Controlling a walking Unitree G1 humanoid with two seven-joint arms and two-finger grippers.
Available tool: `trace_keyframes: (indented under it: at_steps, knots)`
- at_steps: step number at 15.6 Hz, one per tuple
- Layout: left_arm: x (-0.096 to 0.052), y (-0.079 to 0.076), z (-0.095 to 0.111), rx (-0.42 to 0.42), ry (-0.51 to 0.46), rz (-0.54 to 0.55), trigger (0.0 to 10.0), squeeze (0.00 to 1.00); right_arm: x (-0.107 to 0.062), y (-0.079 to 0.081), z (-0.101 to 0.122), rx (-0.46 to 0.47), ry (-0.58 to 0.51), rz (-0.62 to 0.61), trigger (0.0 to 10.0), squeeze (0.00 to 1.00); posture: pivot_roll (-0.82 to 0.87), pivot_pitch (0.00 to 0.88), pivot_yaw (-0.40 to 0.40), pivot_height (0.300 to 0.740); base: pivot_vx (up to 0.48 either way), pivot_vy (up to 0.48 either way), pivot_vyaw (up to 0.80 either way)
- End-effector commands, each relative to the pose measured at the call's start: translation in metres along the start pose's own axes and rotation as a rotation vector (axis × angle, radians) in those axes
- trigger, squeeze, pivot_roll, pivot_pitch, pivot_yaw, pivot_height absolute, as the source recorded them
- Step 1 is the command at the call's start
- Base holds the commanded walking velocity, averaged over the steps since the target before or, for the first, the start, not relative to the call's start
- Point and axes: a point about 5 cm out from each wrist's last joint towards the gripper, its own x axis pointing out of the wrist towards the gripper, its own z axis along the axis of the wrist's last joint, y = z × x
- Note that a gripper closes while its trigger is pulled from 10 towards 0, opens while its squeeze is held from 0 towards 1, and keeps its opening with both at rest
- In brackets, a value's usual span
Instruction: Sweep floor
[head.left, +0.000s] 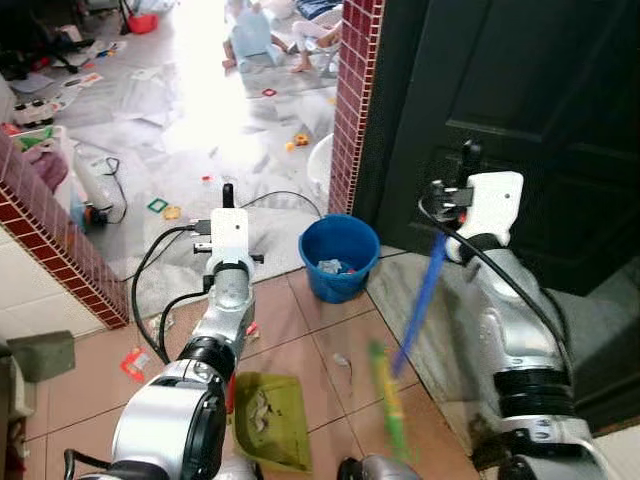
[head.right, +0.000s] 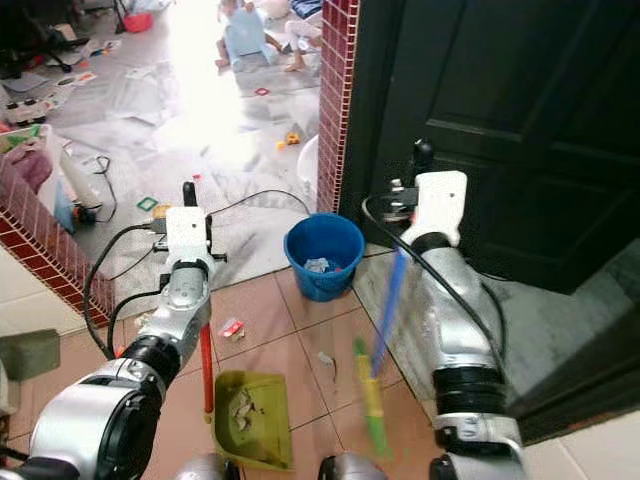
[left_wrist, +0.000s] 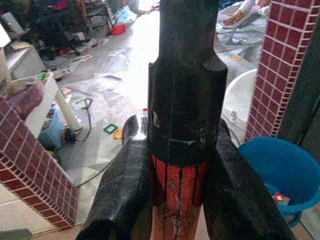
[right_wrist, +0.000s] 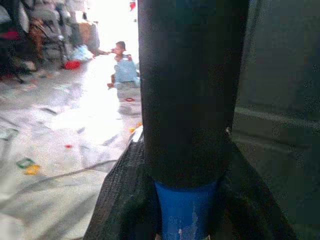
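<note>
My left gripper (left_wrist: 179, 200) is shut on the red handle (left_wrist: 178, 192) of a green dustpan (head.left: 272, 412), just below the handle's black cap. The dustpan rests on the brown tiles close in front of me, with grey debris (head.left: 262, 406) in it. My right gripper (right_wrist: 185, 212) is shut on the blue broom handle (head.left: 424, 290), under its black cap. The broom slants down to a blurred green-yellow head (head.left: 388, 398) on the tiles right of the dustpan. A small scrap (head.left: 342, 360) lies on the tile between dustpan and bucket.
A blue bucket (head.left: 338, 256) with rubbish stands by the red brick pillar (head.left: 354, 100). A dark door (head.left: 520, 110) and a grey step (head.left: 440, 330) are on the right. A low brick wall (head.left: 60, 245), a black cable (head.left: 270, 198) and a red wrapper (head.left: 135, 362) are left. A person (head.left: 250, 35) sits far off.
</note>
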Motion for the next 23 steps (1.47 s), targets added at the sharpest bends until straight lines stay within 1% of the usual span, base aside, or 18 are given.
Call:
trace_keyframes:
  at_steps: [1, 2, 4, 6, 8, 9, 10, 12, 13, 14, 15, 16, 17, 18, 19, 20, 21, 23]
  knots:
    - [-0.002, -0.003, -0.004, 0.004, 0.025, -0.012, 10.0, 0.00, 0.005, 0.011, 0.014, 0.049, -0.056, 0.051, 10.0, 0.00, -0.22, 0.067, -0.015, 0.740, 0.000, 0.000, 0.00]
    - [-0.002, -0.004, -0.005, 0.004, 0.029, -0.014, 10.0, 0.00, 0.005, 0.021, 0.015, 0.098, -0.052, 0.094, 10.0, 0.00, -0.22, 0.066, -0.018, 0.740, 0.000, 0.000, 0.00]
    - [-0.002, -0.005, -0.005, 0.006, 0.032, -0.014, 10.0, 0.00, 0.005, 0.028, 0.016, 0.137, -0.035, 0.147, 10.0, 0.00, -0.22, 0.066, -0.019, 0.740, 0.000, 0.000, 0.00]
    - [-0.002, -0.005, -0.006, 0.010, 0.038, -0.013, 10.0, 0.00, 0.005, 0.032, 0.018, 0.142, -0.016, 0.204, 10.0, 0.00, -0.22, 0.058, -0.018, 0.740, 0.000, 0.000, 0.00]
    - [-0.001, -0.002, -0.007, 0.041, 0.048, 0.013, 10.0, 0.00, 0.005, 0.035, 0.027, 0.103, -0.022, 0.280, 10.0, 0.00, -0.23, 0.046, -0.018, 0.740, 0.000, 0.000, 0.00]
    - [0.005, 0.005, 0.003, 0.018, 0.008, 0.052, 10.0, 0.00, 0.005, 0.035, 0.036, 0.034, -0.054, 0.315, 10.0, 0.00, -0.22, 0.037, -0.025, 0.740, 0.000, 0.000, 0.00]
    - [0.009, 0.013, 0.012, 0.014, -0.025, 0.095, 10.0, 0.00, 0.006, 0.034, 0.042, 0.001, -0.081, 0.329, 10.0, 0.00, -0.20, 0.035, -0.028, 0.740, 0.000, 0.000, 0.00]
    - [0.017, 0.031, 0.025, -0.006, -0.061, 0.209, 10.0, 0.00, 0.008, 0.038, 0.052, -0.056, -0.122, 0.368, 10.0, 0.00, -0.18, 0.036, -0.029, 0.740, 0.000, 0.000, 0.00]
    - [0.018, 0.036, 0.027, -0.010, -0.071, 0.241, 10.0, 0.00, 0.008, 0.039, 0.054, -0.071, -0.136, 0.377, 10.0, 0.00, -0.18, 0.036, -0.029, 0.740, 0.000, 0.000, 0.00]
    - [0.020, 0.048, 0.033, -0.012, -0.091, 0.321, 10.0, 0.00, 0.011, 0.040, 0.056, -0.089, -0.154, 0.384, 10.0, 0.00, -0.16, 0.047, -0.015, 0.740, 0.000, 0.000, 0.00]
    - [0.021, 0.052, 0.033, -0.030, -0.091, 0.331, 10.0, 0.00, 0.012, 0.040, 0.051, -0.130, -0.150, 0.387, 10.0, 0.00, -0.16, 0.053, -0.008, 0.740, 0.000, 0.000, 0.00]
    - [0.022, 0.053, 0.034, -0.028, -0.100, 0.310, 10.0, 0.00, 0.011, 0.041, 0.048, -0.141, -0.145, 0.411, 10.0, 0.00, -0.15, 0.058, -0.002, 0.740, 0.000, 0.000, 0.00]
    - [0.022, 0.053, 0.035, -0.057, -0.104, 0.279, 10.0, 0.00, 0.010, 0.043, 0.043, -0.145, -0.147, 0.429, 10.0, 0.00, -0.15, 0.067, 0.011, 0.740, 0.000, 0.000, 0.00]
    - [0.022, 0.054, 0.036, -0.041, -0.130, 0.253, 10.0, 0.00, 0.011, 0.048, 0.037, -0.202, -0.158, 0.457, 10.0, 0.00, -0.13, 0.072, 0.021, 0.740, 0.000, 0.000, 0.00]
    - [0.021, 0.057, 0.033, -0.015, -0.128, 0.261, 10.0, 0.00, 0.013, 0.053, 0.034, -0.211, -0.165, 0.457, 10.0, 0.00, -0.12, 0.075, 0.025, 0.740, 0.000, 0.000, 0.00]
    - [0.020, 0.058, 0.031, -0.010, -0.123, 0.265, 10.0, 0.00, 0.015, 0.056, 0.032, -0.218, -0.170, 0.456, 10.0, 0.00, -0.11, 0.078, 0.027, 0.740, 0.000, 0.000, 0.00]
    - [0.018, 0.063, 0.024, 0.014, -0.112, 0.278, 10.0, 0.00, 0.019, 0.065, 0.027, -0.210, -0.182, 0.446, 10.0, 0.00, -0.11, 0.087, 0.031, 0.740, 0.000, 0.000, 0.00]
    - [0.014, 0.066, 0.012, 0.019, -0.080, 0.283, 10.0, 0.00, 0.023, 0.074, 0.020, -0.141, -0.181, 0.385, 10.0, 0.00, -0.11, 0.105, 0.038, 0.740, 0.000, 0.000, 0.00]
